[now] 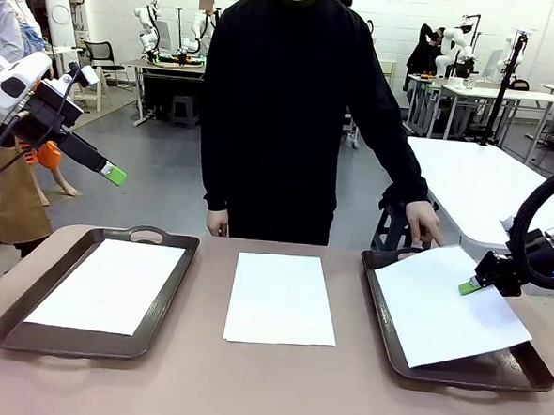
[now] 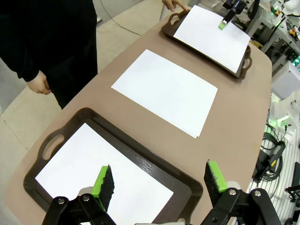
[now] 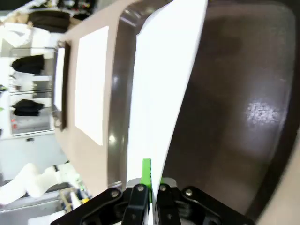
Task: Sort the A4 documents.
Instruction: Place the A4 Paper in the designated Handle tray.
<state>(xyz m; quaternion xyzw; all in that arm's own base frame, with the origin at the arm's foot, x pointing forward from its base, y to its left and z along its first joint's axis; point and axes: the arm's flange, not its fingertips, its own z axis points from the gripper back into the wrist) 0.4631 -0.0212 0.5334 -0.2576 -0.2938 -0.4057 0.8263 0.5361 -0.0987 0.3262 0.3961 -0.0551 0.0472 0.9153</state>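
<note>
An A4 sheet (image 1: 436, 307) is pinched at its right edge by the right gripper (image 1: 471, 286), whose jaws are closed flat on the paper, above the right tray (image 1: 493, 374). The sheet is spread leftward from the fingers and is held skewed, with its near-right corner hanging past the tray's rim and its far edge tipped toward the person's hand (image 1: 424, 223), which rests at the tray's far handle. The sheet's long axis is seen turned off the tray's near-to-far line, so a small swing would probably be needed before the paper is laid down. The left gripper (image 2: 159, 168) is held high with its jaws wide apart and nothing between them, over the left tray (image 1: 6, 332), in which another sheet (image 1: 109, 285) is already squared. The middle A4 sheets (image 1: 282, 298) are left on the table (image 1: 275, 386) between the trays, roughly midway between the arms, with the free left gripper judged better placed for them.
</note>
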